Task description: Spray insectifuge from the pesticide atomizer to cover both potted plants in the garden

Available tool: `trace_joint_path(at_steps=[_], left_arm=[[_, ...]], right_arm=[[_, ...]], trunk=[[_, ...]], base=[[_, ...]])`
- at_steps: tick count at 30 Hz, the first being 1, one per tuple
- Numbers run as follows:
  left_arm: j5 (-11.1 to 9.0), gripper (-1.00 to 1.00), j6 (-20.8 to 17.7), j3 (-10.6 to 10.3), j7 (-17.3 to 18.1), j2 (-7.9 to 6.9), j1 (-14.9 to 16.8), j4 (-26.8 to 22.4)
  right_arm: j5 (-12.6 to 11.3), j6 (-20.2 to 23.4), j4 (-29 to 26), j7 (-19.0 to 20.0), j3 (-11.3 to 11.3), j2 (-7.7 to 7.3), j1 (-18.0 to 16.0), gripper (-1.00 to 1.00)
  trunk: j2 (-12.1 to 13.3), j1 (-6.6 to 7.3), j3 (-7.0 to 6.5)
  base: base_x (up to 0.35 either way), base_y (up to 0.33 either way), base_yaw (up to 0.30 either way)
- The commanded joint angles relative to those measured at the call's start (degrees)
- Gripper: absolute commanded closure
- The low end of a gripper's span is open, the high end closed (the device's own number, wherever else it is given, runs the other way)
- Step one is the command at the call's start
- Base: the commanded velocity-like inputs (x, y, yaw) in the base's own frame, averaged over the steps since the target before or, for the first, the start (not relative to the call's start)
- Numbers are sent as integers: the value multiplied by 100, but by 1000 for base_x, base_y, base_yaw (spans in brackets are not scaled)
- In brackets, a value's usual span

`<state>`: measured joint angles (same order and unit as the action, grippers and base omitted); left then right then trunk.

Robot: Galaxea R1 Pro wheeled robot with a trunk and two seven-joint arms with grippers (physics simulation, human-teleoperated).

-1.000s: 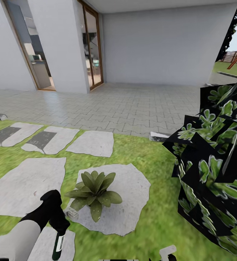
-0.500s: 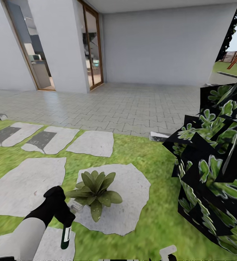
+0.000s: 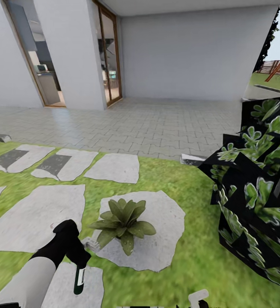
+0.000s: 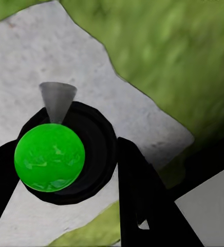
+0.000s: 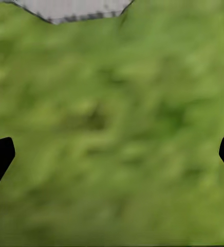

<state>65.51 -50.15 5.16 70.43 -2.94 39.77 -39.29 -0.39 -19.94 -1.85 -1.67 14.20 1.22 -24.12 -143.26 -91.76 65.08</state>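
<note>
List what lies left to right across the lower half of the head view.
Left arm's gripper with the atomizer → potted plant on its stone slab → strip of lawn → dark leafy bush.

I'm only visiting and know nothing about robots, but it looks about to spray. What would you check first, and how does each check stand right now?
1. Atomizer held by the left gripper: ok; black fingers flank its green top in the left wrist view.
2. Potted plant within range: ok, it sits on a stone slab just ahead of the atomizer.
3. Nozzle aimed at the plant: cannot tell; the bottle hangs downward.
4. Right gripper free: ok, fingertips wide apart over grass.
5. Second potted plant located: cannot tell.
6. Dark bush clear of the arm: ok, it stands well off to the right.
</note>
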Motion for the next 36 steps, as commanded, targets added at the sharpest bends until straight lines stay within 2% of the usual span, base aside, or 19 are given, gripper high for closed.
trace_joint_path(at_steps=[1, 10, 21, 32, 36], left_arm=[[62, 100, -41, 16, 57, 4, 2, -8], [98, 100, -32, 11, 59, -22, 5, -8], [102, 100, -56, 11, 59, -16, 5, -8], [119, 100, -51, -10, 37, -5, -52, -8], [120, 100, -43, -19, 41, -33, -70, -5]], right_arm=[[-5, -19, 9, -17, 30, 1, -5, -100], [-5, -19, 9, -17, 30, 1, -5, -100], [-5, -19, 9, -17, 31, 1, -5, -100], [-5, -19, 9, -17, 30, 1, -5, -100], [-4, -19, 9, -17, 30, 1, -5, -100]], trunk=[[-2, 0, 3], [-2, 0, -13], [-2, 0, -14], [-2, 0, -14], [-2, 0, -14]], base=[[41, 56, -251], [-24, 32, -214], [-175, 234, -48], [132, 287, -255], [80, 91, -88]])
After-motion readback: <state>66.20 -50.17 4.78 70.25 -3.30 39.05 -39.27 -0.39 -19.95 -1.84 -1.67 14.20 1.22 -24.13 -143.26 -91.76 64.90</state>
